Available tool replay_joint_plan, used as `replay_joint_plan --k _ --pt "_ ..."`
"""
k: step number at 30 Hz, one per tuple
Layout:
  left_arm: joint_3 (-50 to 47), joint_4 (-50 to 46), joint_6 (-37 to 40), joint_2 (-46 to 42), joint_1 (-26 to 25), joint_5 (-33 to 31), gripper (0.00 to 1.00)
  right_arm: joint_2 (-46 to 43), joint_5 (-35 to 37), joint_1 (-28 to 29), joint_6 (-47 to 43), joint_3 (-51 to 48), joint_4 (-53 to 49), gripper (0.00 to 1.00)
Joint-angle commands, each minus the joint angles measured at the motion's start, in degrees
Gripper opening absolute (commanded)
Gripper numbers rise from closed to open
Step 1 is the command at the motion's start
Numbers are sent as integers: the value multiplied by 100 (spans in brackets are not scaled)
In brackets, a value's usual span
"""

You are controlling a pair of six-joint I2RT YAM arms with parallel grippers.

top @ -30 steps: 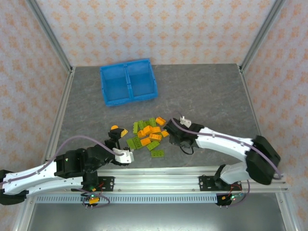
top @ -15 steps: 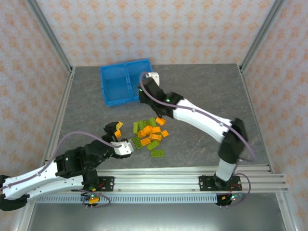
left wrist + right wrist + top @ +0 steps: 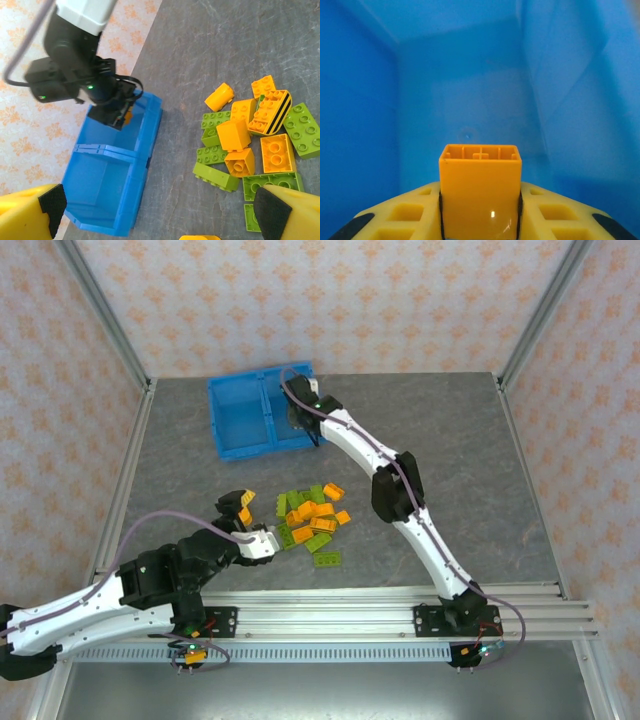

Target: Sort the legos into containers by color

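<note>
Top view: the right gripper [image 3: 300, 415] hangs over the right-hand compartment of the blue tray [image 3: 235, 425], well apart from the legos [image 3: 315, 515] heaped on the table [image 3: 450, 460]. The left gripper [image 3: 258, 523] sits just beside that heap, its jaws spread wide.

Left wrist view: the legos [image 3: 250, 145] lie loose ahead of the released left gripper [image 3: 162, 207].

Right wrist view: the right gripper [image 3: 480, 210] is clenched on an orange brick [image 3: 480, 182], with the tray's blue walls [image 3: 470, 90] around it.
</note>
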Motion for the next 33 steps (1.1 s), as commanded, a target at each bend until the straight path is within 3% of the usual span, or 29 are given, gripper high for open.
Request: replay_joint_plan --k 1,4,9,12,18,21,27,30,33 --pt "-58 175 40 -29 92 -151 99 -1 -499 78 80 116 -69 39" --pt "-81 183 54 -43 113 -112 100 -8 -469 71 72 125 -70 41" --pt "-100 207 85 -25 121 -155 99 -68 -481 76 78 301 -229 53" --pt "-119 232 90 -25 121 -219 99 -281 -466 78 76 351 -312 53" --pt "-114 186 104 -9 128 -310 100 -1522 -509 85 23 -216 -747 53" --pt "-85 101 94 35 139 -202 99 -2806 -338 139 7 -1840 -468 54" --pt "-47 120 46 91 143 -1 99 -5726 -249 210 246 -6293 1263 61" --pt "-75 139 76 119 146 5 100 -6400 -533 224 317 -7677 1630 65" --pt "-71 134 84 153 143 25 99 -6331 -694 211 239 -8099 1605 68"
